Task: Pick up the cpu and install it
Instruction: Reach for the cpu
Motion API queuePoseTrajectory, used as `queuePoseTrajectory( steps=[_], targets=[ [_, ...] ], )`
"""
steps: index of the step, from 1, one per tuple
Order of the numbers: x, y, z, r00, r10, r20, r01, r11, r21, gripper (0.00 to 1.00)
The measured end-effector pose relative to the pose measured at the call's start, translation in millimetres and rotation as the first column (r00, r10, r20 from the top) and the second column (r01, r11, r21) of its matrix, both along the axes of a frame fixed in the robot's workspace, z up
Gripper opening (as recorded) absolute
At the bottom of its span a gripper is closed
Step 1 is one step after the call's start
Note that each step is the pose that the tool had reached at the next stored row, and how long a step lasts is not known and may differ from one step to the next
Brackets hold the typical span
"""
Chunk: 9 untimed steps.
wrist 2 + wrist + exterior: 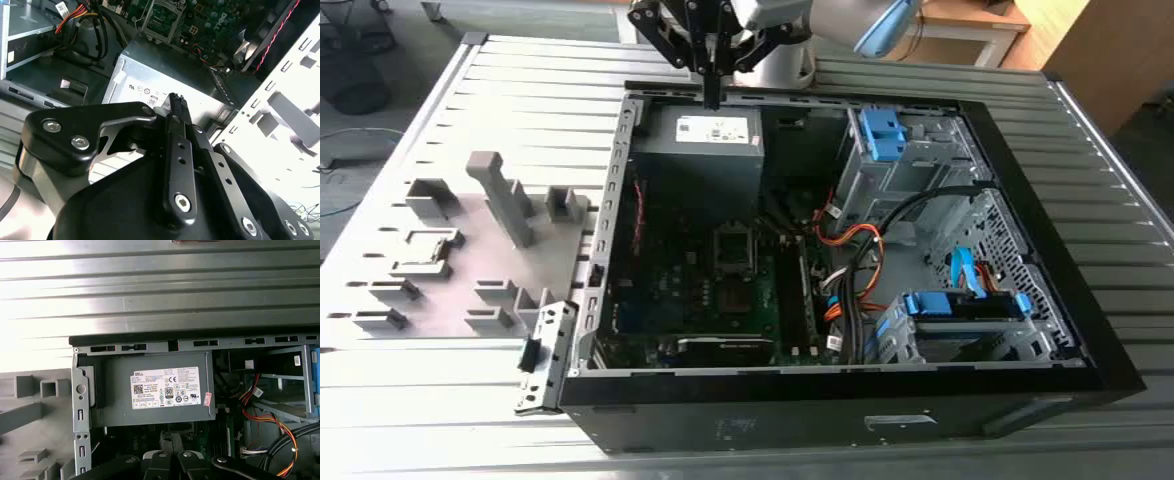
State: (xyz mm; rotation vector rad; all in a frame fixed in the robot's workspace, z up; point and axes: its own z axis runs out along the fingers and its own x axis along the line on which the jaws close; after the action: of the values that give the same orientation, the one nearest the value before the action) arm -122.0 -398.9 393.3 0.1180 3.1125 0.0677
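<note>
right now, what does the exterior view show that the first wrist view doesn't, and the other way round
Exterior view: the case's black front panel, the blue drive bracket near it, and the gripper from outside, fingers together above the power supply. First wrist view: the row of slots along the case's rear rim and the marks on the supply's label. Shared: the power supply, the grey holder blocks beside the case, the orange cables and the ribbed table.

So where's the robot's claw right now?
In the exterior view, the gripper hangs at the far wall of the open computer case, just above the grey power supply box.
</note>
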Motion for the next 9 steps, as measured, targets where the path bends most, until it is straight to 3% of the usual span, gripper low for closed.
queuePoseTrajectory(
  steps=[9],
  targets=[
    [0.0,0.0,0.0,1.0000,0.000,0.0000,0.000,1.0000,0.0000,0.11]
  ],
)
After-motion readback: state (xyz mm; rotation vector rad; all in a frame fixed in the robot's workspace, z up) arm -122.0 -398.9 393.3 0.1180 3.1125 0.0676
